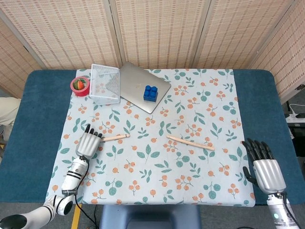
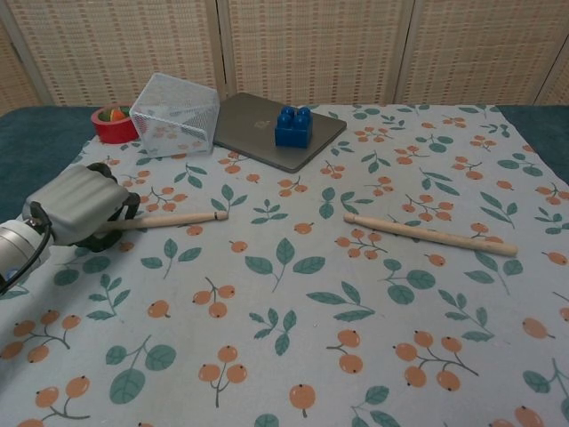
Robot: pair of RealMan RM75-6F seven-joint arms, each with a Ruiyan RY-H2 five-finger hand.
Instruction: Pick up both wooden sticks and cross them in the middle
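Head view gives us the whole table (image 1: 28,124), dark blue, with a floral cloth (image 1: 157,157) over its middle. We see our left hand (image 1: 87,142) at about 8 o'clock on the cloth, fingers curled around the near end of the left stick (image 1: 116,137). Chest view confirms it: the left hand (image 2: 78,213) wraps that stick (image 2: 173,218), which runs out toward 3 o'clock and lies almost level on the cloth; whether it is lifted clear we cannot tell.

The right stick (image 1: 190,142) lies flat a little right of centre, well apart from the left one, slanting from 10 o'clock down to 4 o'clock. In chest view it (image 2: 430,234) lies alone, with no hand near it.

Our right hand (image 1: 265,168) sits at 4 o'clock, at the cloth's edge, fingers spread and holding nothing.

At 11 o'clock we find a red tape roll (image 1: 80,85), a white mesh basket (image 1: 105,84) tipped beside it, and a grey laptop (image 1: 140,86) with a blue block (image 1: 150,93) on its lid.
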